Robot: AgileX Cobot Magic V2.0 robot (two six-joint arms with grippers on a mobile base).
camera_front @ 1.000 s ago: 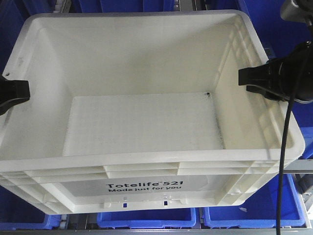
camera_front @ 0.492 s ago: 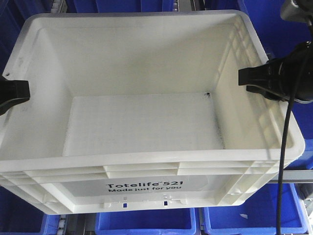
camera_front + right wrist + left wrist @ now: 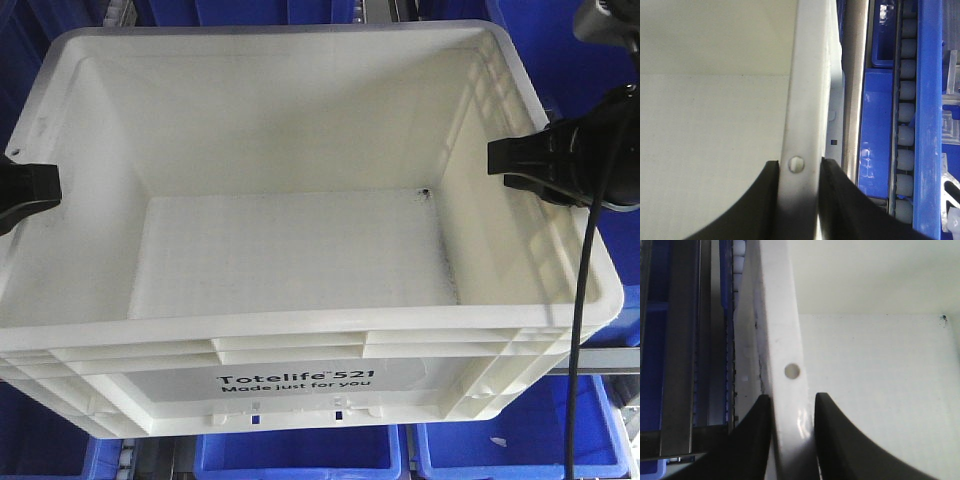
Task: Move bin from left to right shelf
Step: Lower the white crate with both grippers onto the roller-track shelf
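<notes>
- White plastic fills the front view: the large rectangular ribbed-rim bin [image 3: 300,230] sits between both arms, above the blue plastic bins [image 3: 300,455] on the shelving.
- The left hand [image 3: 790,440] pinches the bin's left rim, one finger inside the wall and one outside.
- The right hand [image 3: 796,200] clamps the opposite rim likewise, so the load seems shared evenly.
- Gripping opposite walls probably keeps the empty bin level while it is held in front of the shelving.
</notes>
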